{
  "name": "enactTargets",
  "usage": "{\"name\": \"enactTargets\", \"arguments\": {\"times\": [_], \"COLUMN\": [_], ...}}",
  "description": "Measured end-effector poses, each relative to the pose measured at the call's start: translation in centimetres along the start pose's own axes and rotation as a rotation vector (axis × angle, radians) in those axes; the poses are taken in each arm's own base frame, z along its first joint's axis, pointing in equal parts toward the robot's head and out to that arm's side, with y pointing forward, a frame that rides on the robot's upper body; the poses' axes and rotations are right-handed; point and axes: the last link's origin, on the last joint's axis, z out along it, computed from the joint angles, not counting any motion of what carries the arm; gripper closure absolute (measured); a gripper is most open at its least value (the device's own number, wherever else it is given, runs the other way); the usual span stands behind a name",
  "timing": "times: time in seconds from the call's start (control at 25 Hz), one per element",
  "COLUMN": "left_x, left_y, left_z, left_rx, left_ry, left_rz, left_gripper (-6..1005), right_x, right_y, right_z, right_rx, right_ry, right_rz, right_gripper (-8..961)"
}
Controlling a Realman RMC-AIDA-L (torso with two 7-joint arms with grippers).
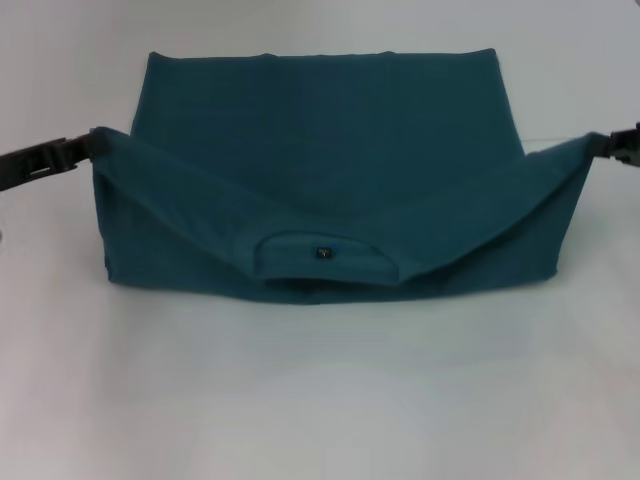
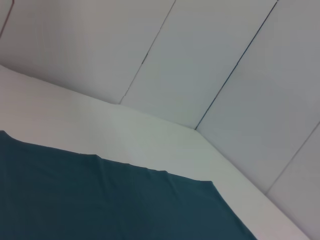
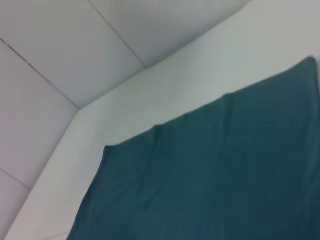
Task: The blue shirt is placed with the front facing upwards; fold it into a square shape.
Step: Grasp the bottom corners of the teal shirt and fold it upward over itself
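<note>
Teal, one blue shirt (image 1: 330, 150) pinched by two pincers: left pincer (image 1: 88, 146), right pincer (image 1: 597, 145).

Head view: high, facing forward and down, takes in the whole blue shirt (image 1: 320, 150) on the white surface (image 1: 320, 400), with the left hand (image 1: 85, 148) and right hand (image 1: 600, 145) entering at the frame's sides. Left wrist view: low and close, tilted, looks across the shirt's far edge (image 2: 100, 200) toward panelled walls (image 2: 225, 60). Right wrist view: likewise close and tilted, same cloth (image 3: 210, 180), the surface's far corner and walls. All three share the shirt's far part and the surface beyond.
</note>
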Motion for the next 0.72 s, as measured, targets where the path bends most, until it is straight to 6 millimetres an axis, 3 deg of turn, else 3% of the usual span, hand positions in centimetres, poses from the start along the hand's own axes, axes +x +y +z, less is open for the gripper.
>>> {"name": "enactTargets", "arguments": {"times": [0.72], "left_x": [1.6], "left_y": [0.3], "left_z": [4.4], "left_rx": [0.109], "left_ry": [0.010], "left_rz": [0.119], "left_gripper": [973], "right_x": [-1.1], "right_y": [0.0], "right_z": [2.3], "right_rx": [0.044], "right_ry": [-0.104], "right_rz": [-0.007], "right_gripper": [953]}}
